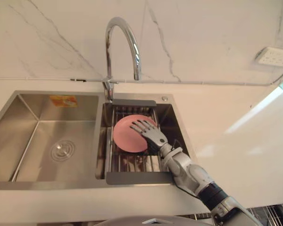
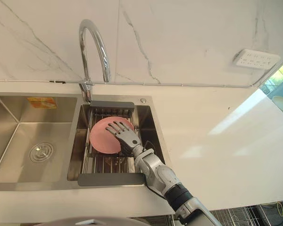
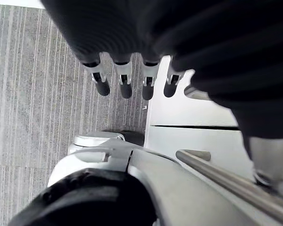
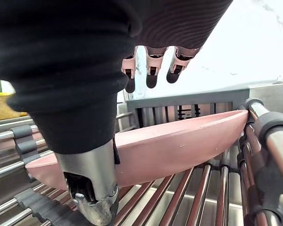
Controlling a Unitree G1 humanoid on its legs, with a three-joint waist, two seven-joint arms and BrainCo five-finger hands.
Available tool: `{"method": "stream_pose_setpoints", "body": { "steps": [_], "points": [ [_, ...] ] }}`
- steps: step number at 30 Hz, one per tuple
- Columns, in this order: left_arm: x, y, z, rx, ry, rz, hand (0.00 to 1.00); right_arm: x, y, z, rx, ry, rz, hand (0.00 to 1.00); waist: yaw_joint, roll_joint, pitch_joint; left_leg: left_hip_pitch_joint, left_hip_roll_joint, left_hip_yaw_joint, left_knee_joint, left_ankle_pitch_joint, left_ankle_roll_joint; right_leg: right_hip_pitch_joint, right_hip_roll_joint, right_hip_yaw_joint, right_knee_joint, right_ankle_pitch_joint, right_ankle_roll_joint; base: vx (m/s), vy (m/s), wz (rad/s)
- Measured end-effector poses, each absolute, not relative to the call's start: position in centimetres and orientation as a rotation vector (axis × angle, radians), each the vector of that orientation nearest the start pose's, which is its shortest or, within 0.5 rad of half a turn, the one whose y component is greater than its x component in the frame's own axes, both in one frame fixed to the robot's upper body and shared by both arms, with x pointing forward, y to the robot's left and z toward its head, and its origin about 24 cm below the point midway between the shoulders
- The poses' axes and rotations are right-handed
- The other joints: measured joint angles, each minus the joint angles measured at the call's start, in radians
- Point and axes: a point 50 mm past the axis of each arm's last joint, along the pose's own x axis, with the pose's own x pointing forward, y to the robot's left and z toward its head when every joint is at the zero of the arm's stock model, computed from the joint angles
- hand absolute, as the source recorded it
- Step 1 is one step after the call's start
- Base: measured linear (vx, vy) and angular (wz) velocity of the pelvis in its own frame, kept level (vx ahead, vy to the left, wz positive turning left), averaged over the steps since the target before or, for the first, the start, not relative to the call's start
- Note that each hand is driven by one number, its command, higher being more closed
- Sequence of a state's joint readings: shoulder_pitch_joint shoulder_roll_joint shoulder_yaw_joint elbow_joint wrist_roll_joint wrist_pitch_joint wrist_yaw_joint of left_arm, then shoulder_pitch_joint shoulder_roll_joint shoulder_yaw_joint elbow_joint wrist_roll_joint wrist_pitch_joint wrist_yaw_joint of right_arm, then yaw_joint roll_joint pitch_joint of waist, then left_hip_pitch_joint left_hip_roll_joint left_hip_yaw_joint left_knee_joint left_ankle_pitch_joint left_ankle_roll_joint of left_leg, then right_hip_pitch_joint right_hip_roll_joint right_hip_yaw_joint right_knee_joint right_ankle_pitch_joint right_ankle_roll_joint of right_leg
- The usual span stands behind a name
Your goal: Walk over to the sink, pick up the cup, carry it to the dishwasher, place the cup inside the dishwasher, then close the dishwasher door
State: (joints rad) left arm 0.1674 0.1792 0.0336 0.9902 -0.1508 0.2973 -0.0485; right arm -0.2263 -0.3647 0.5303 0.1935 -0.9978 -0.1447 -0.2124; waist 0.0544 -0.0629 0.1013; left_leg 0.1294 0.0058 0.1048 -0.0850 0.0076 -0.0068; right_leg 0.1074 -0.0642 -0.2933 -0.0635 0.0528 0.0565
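Left hand [image 3: 125, 80]: fingers relaxed, empty, hanging over the floor.
Pink dish [image 1: 125, 140]: flat on rack [image 1: 132, 165], directly beneath right fingers, rim toward palm.
Right hand [image 1: 151, 134]: splayed above dish, unclenched; nearer arm.

A sink [image 1: 23, 141] is set in the table [image 1: 226, 141], a faucet [image 1: 108, 52] standing at its rear edge. In the sink's right half a rack [image 1: 132, 164] carries a plate [image 1: 125, 136]. A socket [image 1: 275, 56] sits on the wall [image 1: 203, 37], behind and right.
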Motion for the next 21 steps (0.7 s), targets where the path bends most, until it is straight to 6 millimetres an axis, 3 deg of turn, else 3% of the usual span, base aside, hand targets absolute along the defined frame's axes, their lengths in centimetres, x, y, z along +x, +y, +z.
{"method": "stream_pose_setpoints", "body": {
  "steps": [8, 15, 21],
  "points": [
    [4.5, 22.0, -16.6, -0.065, 1.425, 0.199, 0.0, 26.9, -10.0, 3.4, -1.346, -0.444, 0.36, 0.0, 0.0, 0.003, 0.002, -0.011, -0.002, -0.021, 0.0, 0.012, -0.002, 0.0, -0.002, -0.02, 0.0, 0.0, 0.0, -0.03, -0.002, 0.08],
    [4.7, 21.8, -16.6, -0.057, 1.421, 0.18, 0.0, 27.8, -12.0, 4.1, -1.214, -0.457, 0.17, 0.0, 0.007, 0.011, 0.007, -0.016, -0.003, -0.024, 0.0, 0.013, -0.006, -0.002, -0.002, -0.023, -0.003, 0.003, -0.001, 0.0, 0.0, 0.01],
    [4.5, 21.4, -16.7, -0.066, 1.427, 0.176, 0.0, 27.9, -12.5, 4.6, -1.182, -0.495, 0.114, 0.0, 0.006, 0.028, 0.018, -0.021, -0.003, -0.029, 0.0, 0.016, -0.001, -0.002, -0.002, -0.031, -0.008, 0.006, -0.005, 0.04, 0.005, 0.03]
  ]
}}
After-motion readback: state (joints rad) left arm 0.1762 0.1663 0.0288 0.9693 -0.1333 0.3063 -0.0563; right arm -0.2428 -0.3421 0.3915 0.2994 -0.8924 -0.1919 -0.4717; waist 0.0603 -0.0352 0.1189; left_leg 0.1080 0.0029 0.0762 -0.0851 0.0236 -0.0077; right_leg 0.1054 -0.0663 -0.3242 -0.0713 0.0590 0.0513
